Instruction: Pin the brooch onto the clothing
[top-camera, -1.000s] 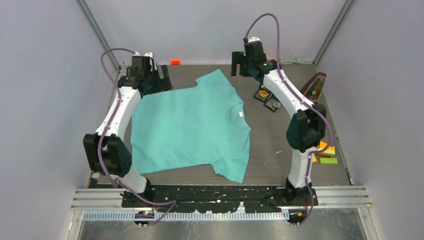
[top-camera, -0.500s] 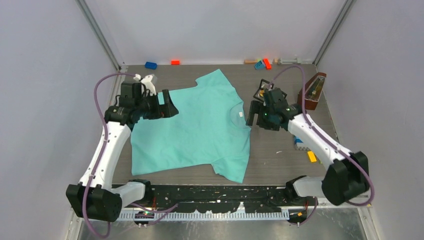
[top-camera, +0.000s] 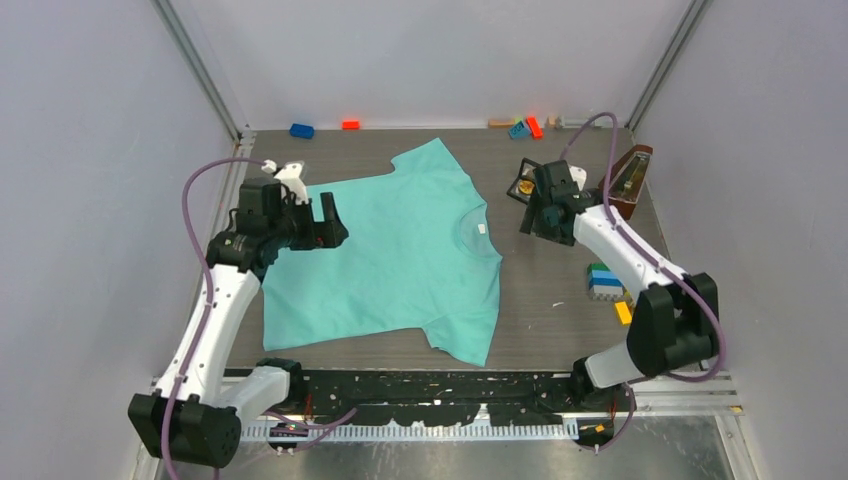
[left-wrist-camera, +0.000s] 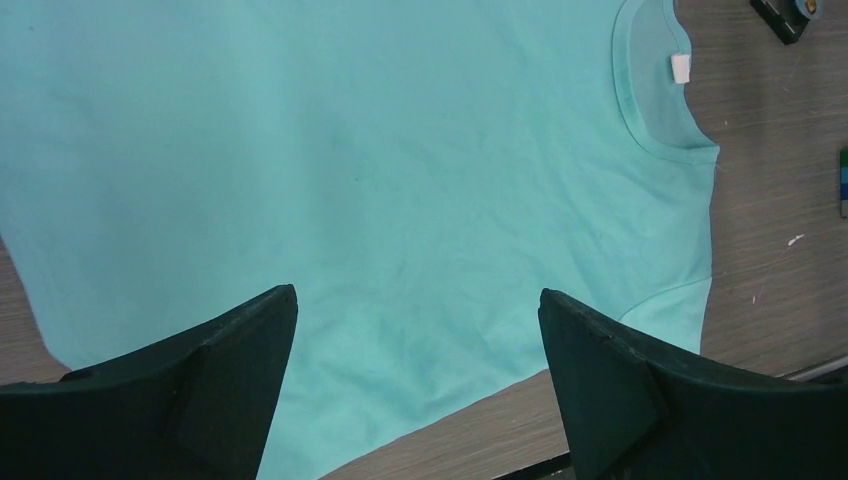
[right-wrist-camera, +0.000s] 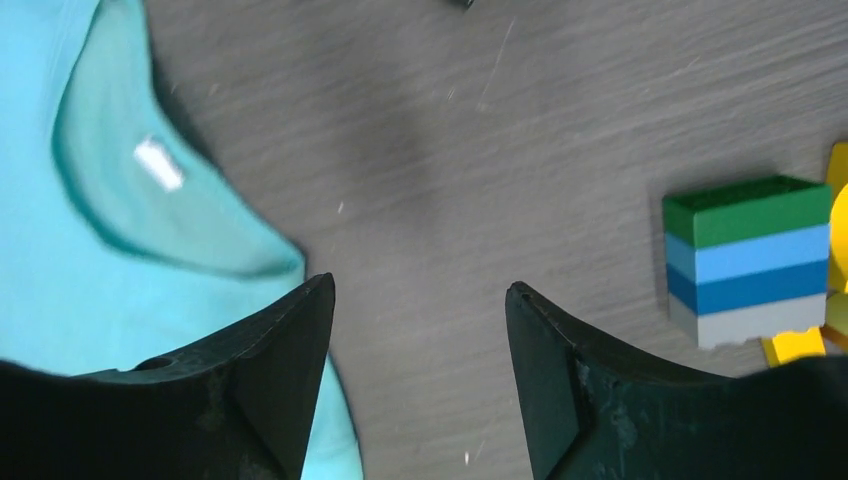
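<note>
The turquoise T-shirt (top-camera: 400, 250) lies flat mid-table, its neck and white label toward the right. It fills the left wrist view (left-wrist-camera: 350, 170) and shows at the left of the right wrist view (right-wrist-camera: 90, 250). A small gold piece in a black square case, the brooch (top-camera: 523, 186), sits right of the shirt near the back. My left gripper (top-camera: 333, 222) hovers open and empty over the shirt's left part (left-wrist-camera: 417, 293). My right gripper (top-camera: 532, 218) is open and empty over bare table just right of the collar (right-wrist-camera: 418, 285), close to the brooch case.
A green-blue-grey block stack (top-camera: 604, 282) (right-wrist-camera: 750, 255) and yellow pieces (top-camera: 623, 312) lie to the right. A brown wooden metronome-like thing (top-camera: 625, 180) stands at the far right. Small blocks lie along the back edge: blue (top-camera: 301, 130), red (top-camera: 350, 125), teal and red (top-camera: 526, 128).
Both arms swung in from the back of the table. In the last half second the right gripper moved back and right toward the brooch case; the left gripper shifted only slightly.
</note>
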